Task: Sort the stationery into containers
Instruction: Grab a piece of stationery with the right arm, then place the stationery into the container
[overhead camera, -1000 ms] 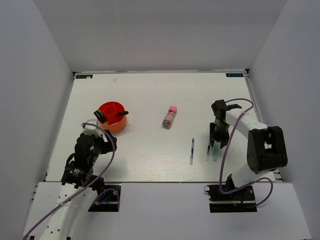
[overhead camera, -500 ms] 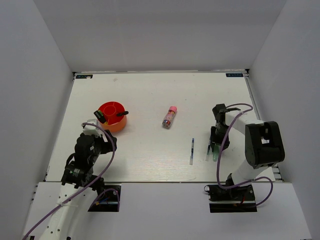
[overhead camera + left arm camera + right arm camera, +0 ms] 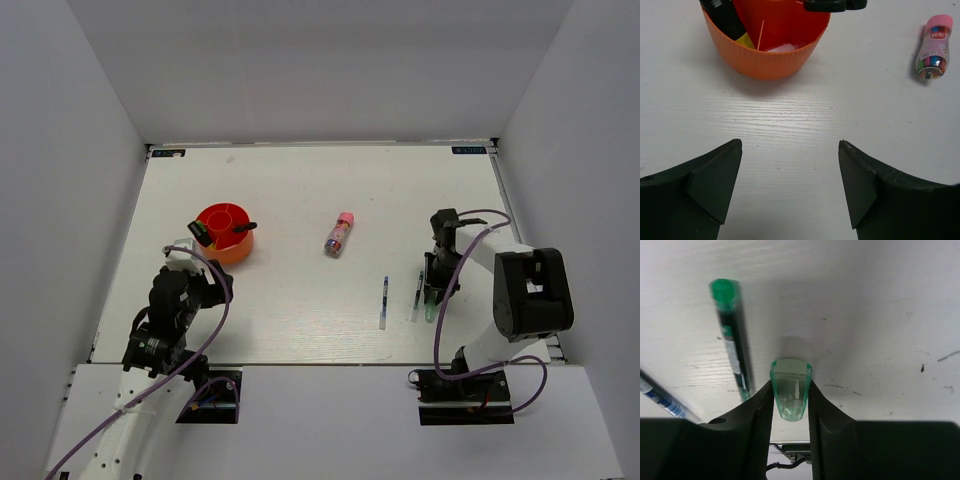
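Gripping pale-green cap (image 3: pixel 790 396) — right claw (image 3: pixel 789 386); cap lengthwise along fingers (image 3: pixel 756 426), rounded tip wristward; left claw (image 3: pixel 789 146) spread.

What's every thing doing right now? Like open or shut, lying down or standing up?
orange cup, upright, things inside
black highlighter, leaning inside the orange cup
clear tube, lying down, pink cap on
pale-green cap, pinched between the right jaws
green-tipped pen, lying on the table
blue pen, lying on the table
left jaws, open, empty
right jaws, shut on the pale-green cap
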